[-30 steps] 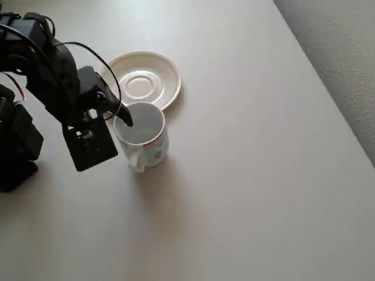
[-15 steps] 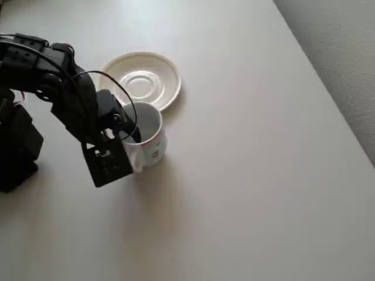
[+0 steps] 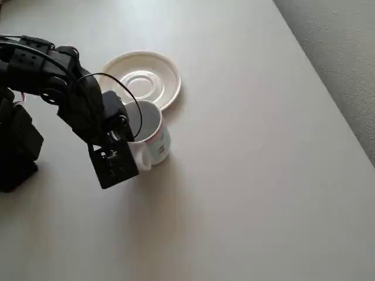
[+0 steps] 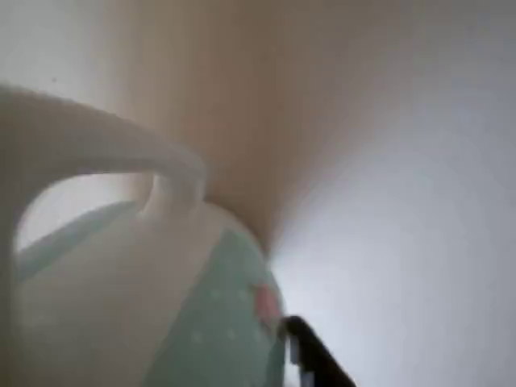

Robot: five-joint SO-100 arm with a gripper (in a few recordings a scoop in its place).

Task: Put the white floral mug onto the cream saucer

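The mug (image 3: 153, 139) is showing as glazed white ceramic, smooth, with a soft sheen on its side wall and a thin red line under the rim. In the wrist view its handle (image 4: 97, 157) is reading as the same smooth glaze, blurred at close range, and a pale green printed patch (image 4: 230, 330) with a pink mark is looking flat rather than raised. The saucer (image 3: 167, 76) is appearing as cream glossy ceramic, its raised ring catching light. The table (image 3: 246, 187) is presenting a matt, even beige surface. The arm (image 3: 76, 108) is looking like black matt plastic. At far right, the floor (image 3: 345, 52) is showing a rough grey grain.
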